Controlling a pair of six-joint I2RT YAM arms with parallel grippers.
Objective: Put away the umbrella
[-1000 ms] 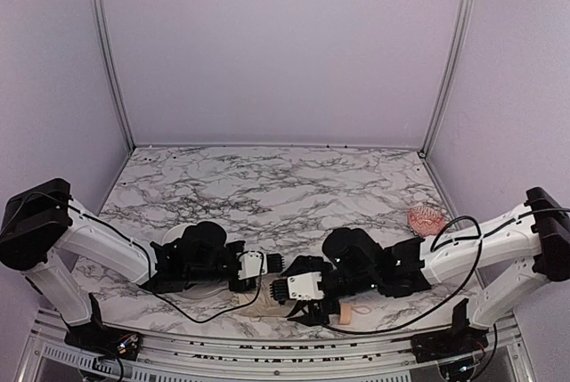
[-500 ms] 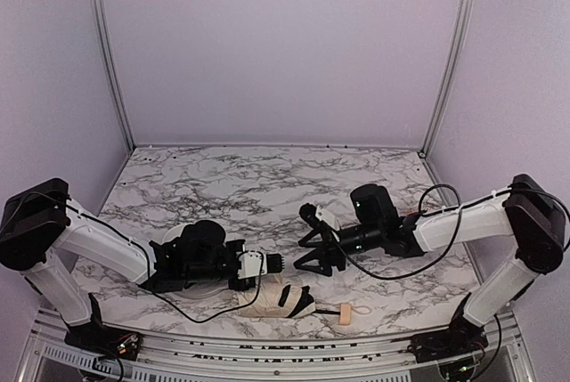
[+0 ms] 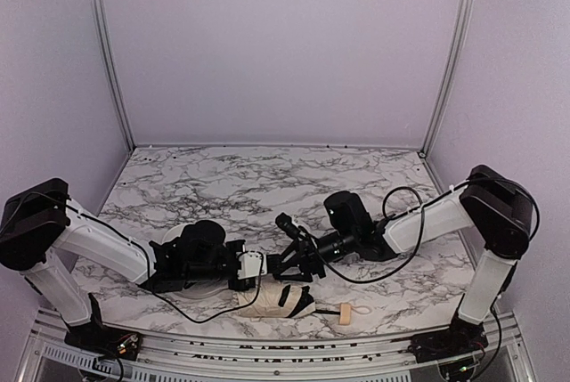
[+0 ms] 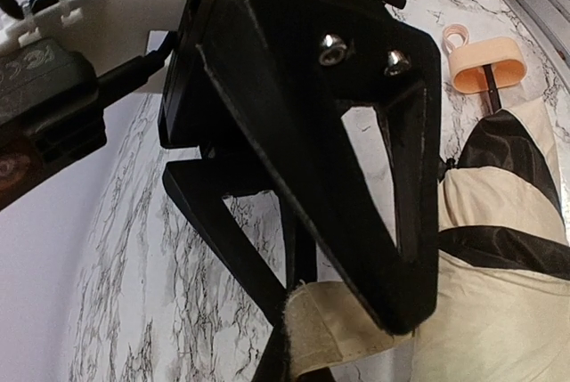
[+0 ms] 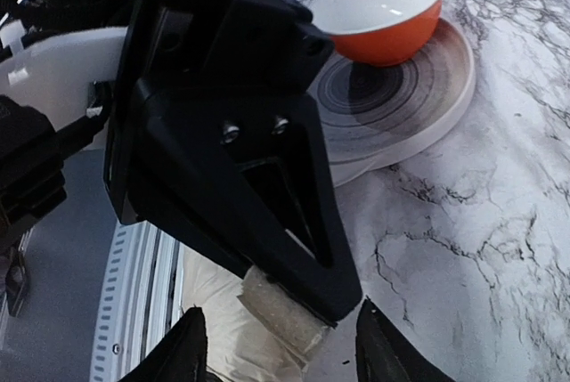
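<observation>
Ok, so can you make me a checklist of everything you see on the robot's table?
Surface: marble table, white with grey veins.
Job's things: umbrella, folded, lying at the near edge, with its tan handle pointing right.
Clutter: bowl, white inside and orange-red outside, sitting on a plate by the left arm.
Grippers: left gripper is shut on the umbrella's strap; right gripper is open, close over the strap.
Cables: a black cable loops on the table by the left arm; another arcs over the right arm.
Surroundings: lilac walls and metal posts.
</observation>
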